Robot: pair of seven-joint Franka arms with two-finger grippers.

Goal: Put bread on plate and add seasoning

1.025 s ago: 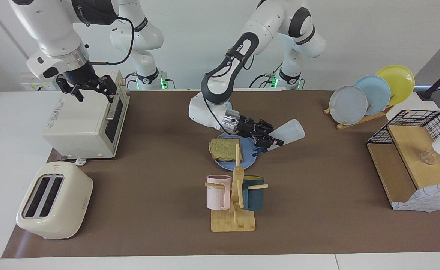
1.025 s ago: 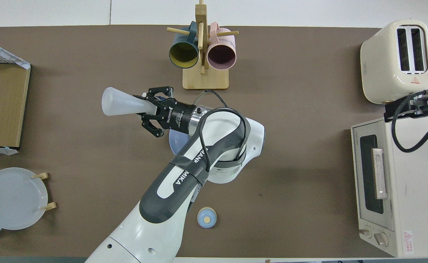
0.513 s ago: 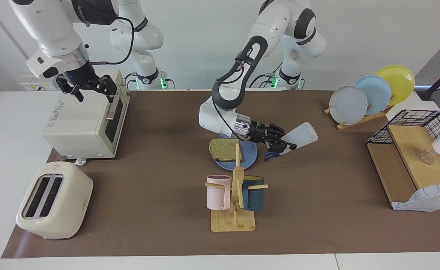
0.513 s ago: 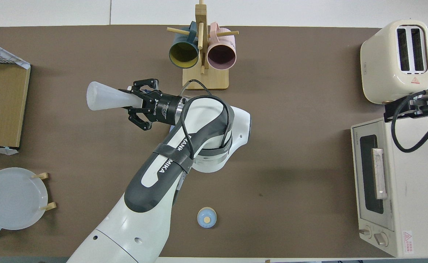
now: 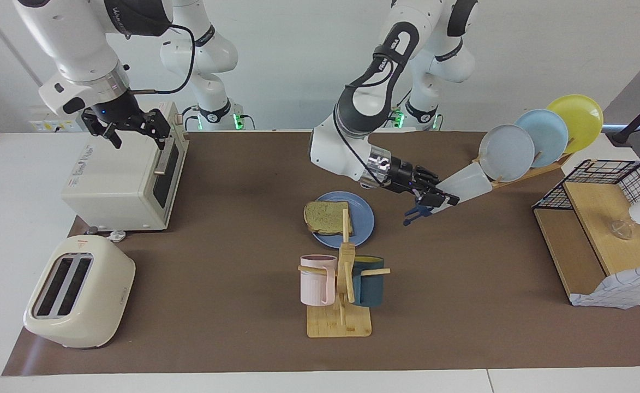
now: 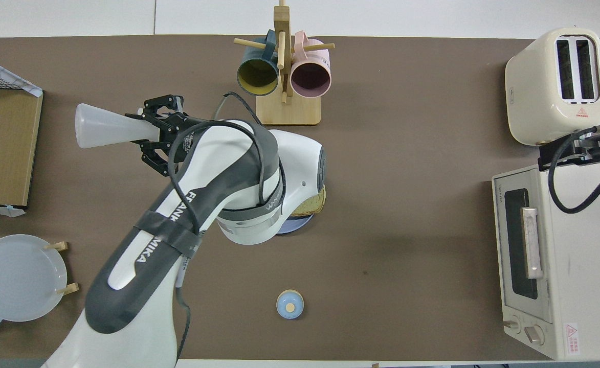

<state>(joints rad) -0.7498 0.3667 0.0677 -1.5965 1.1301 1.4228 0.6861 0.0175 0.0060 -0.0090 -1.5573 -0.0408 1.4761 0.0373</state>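
Observation:
The bread (image 5: 326, 216) lies flat on the blue plate (image 5: 364, 218), on the side toward the right arm's end. My left gripper (image 5: 433, 197) is shut on the neck of the seasoning (image 5: 468, 183). The bottle is tipped, its dark cap (image 5: 414, 210) pointing down. It hangs over the bare mat between the plate and the plate rack. In the overhead view the seasoning (image 6: 104, 133) juts from the left gripper (image 6: 151, 137), and my arm hides most of the bread (image 6: 316, 205) and plate (image 6: 292, 226). My right gripper (image 5: 137, 136) waits open over the toaster oven.
A mug rack (image 5: 341, 305) with a pink and a teal mug stands farther from the robots than the plate. A toaster oven (image 5: 123, 180) and toaster (image 5: 79, 289) sit at the right arm's end. A plate rack (image 5: 538, 136) and a wire basket (image 5: 614, 180) sit at the left arm's end. A small bell (image 6: 289, 304) lies near the robots.
My left gripper has carried the seasoning off the plate toward the left arm's end of the table and lifted it higher, uncovering the plate. The right arm has not moved.

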